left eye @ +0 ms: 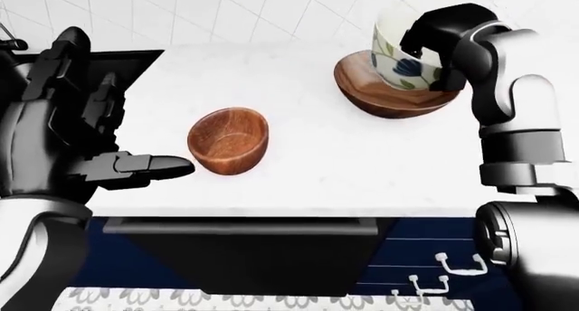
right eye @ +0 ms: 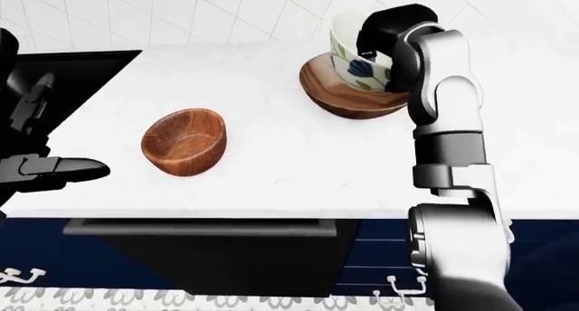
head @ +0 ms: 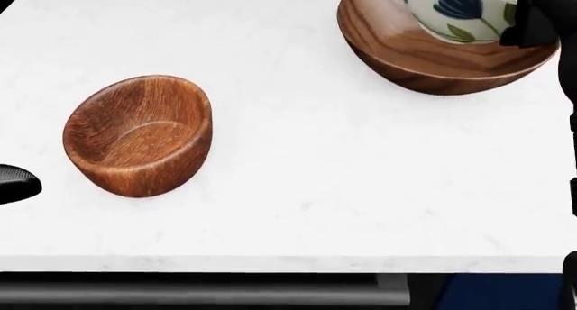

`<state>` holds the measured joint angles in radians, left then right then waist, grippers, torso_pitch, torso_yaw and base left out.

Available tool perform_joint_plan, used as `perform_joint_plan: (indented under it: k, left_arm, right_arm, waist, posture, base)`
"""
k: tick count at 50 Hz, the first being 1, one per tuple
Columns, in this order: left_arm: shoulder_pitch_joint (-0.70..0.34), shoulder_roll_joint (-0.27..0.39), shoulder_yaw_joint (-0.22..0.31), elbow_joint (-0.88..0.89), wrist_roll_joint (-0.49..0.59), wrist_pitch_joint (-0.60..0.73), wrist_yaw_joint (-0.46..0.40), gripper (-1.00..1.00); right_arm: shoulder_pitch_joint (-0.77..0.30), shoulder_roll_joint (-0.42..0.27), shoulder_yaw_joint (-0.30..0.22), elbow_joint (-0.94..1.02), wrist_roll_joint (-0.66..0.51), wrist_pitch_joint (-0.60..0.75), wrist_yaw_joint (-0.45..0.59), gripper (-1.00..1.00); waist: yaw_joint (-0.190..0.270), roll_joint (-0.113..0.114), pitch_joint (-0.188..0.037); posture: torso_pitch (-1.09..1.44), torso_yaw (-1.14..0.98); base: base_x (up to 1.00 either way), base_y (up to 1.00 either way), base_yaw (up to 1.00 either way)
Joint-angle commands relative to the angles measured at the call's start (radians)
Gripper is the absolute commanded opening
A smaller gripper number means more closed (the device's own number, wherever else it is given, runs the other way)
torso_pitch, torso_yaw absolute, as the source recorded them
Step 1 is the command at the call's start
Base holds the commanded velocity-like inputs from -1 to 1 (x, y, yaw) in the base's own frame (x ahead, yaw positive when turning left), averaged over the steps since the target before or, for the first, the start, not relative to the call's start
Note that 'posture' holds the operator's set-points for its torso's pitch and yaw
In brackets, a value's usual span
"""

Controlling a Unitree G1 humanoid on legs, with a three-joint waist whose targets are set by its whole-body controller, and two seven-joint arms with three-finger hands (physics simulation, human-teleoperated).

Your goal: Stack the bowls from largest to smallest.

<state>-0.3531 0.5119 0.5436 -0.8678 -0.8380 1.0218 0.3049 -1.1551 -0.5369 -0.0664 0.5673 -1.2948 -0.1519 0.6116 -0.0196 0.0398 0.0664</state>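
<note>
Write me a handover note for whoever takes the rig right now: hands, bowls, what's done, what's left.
Right hand: fingers over the rim of the floral bowl, which is tilted at the large wooden bowl at the top right of the counter. Whether the fingers have let go is unclear.
Left hand: open, empty, hovering at the counter's left edge beside the small wooden bowl.
Under way: placing the floral bowl into the large one.
Left: make sure the floral bowl is released and settled, then put the small wooden bowl, which stands upright and has a slanted rim, into the floral bowl.
</note>
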Motion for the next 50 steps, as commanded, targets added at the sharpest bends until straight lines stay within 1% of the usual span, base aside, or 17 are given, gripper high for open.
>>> perform_joint_plan:
  k: [1, 12, 17, 23, 39, 42, 45, 48, 50]
  left_arm:
    - [-0.017, 0.015, 0.009, -0.013, -0.001, -0.033, 0.006, 1.0]
    - [-0.011, 0.02, 0.005, -0.01, -0.005, -0.043, 0.01, 1.0]
    - [-0.006, 0.021, 0.008, -0.006, -0.002, -0.048, 0.005, 1.0]
    - [-0.004, 0.019, 0.009, -0.008, 0.0, -0.049, 0.003, 1.0]
    - [-0.012, 0.036, 0.027, -0.01, -0.033, -0.036, 0.02, 1.0]
    - [-0.012, 0.039, 0.025, -0.007, -0.035, -0.039, 0.023, 1.0]
    - [-0.008, 0.04, 0.023, -0.005, -0.033, -0.046, 0.022, 1.0]
    - [-0.006, 0.04, 0.022, -0.005, -0.032, -0.05, 0.02, 1.0]
    - [-0.006, 0.04, 0.021, -0.003, -0.03, -0.052, 0.019, 1.0]
  right_arm:
    - [-0.044, -0.01, -0.01, -0.009, -0.018, 0.004, -0.051, -1.0]
    - [-0.086, 0.037, 0.027, 0.164, -0.091, 0.021, -0.181, -1.0]
    - [-0.097, 0.041, 0.036, 0.225, -0.11, 0.022, -0.22, -1.0]
    - [-0.101, 0.043, 0.037, 0.243, -0.115, 0.024, -0.231, -1.0]
    - [-0.101, 0.043, 0.035, 0.232, -0.109, 0.022, -0.211, -1.0]
    - [-0.1, 0.042, 0.034, 0.224, -0.108, 0.022, -0.204, -0.93]
    - [-0.097, 0.041, 0.032, 0.214, -0.104, 0.019, -0.196, -0.8]
    - [-0.086, 0.039, 0.03, 0.19, -0.101, 0.017, -0.178, -0.75]
    - [-0.083, 0.039, 0.029, 0.18, -0.1, 0.015, -0.167, -0.62]
  waist:
    - [0.0, -0.002, -0.026]
    - [0.001, 0.003, -0.031]
    - [0.002, 0.005, -0.032]
    - [0.005, 0.004, -0.034]
    - [0.004, 0.003, -0.034]
    - [0.004, 0.003, -0.034]
    - [0.005, 0.003, -0.033]
    - [0.005, 0.002, -0.033]
    - [0.005, 0.002, -0.032]
  posture:
    - [0.0, 0.0]
    - [0.0, 0.0]
    - [0.0, 0.0]
    - [0.0, 0.0]
    - [0.0, 0.0]
    - [0.0, 0.0]
    - [0.0, 0.0]
    - [0.0, 0.0]
    - [0.0, 0.0]
  base:
    - [0.0, 0.0, 0.0]
    - [0.0, 0.0, 0.0]
    - [0.0, 0.0, 0.0]
    - [0.0, 0.0, 0.0]
    - [0.0, 0.0, 0.0]
    - [0.0, 0.0, 0.0]
    - [0.0, 0.0, 0.0]
    - [0.0, 0.0, 0.0]
    - [0.0, 0.0, 0.0]
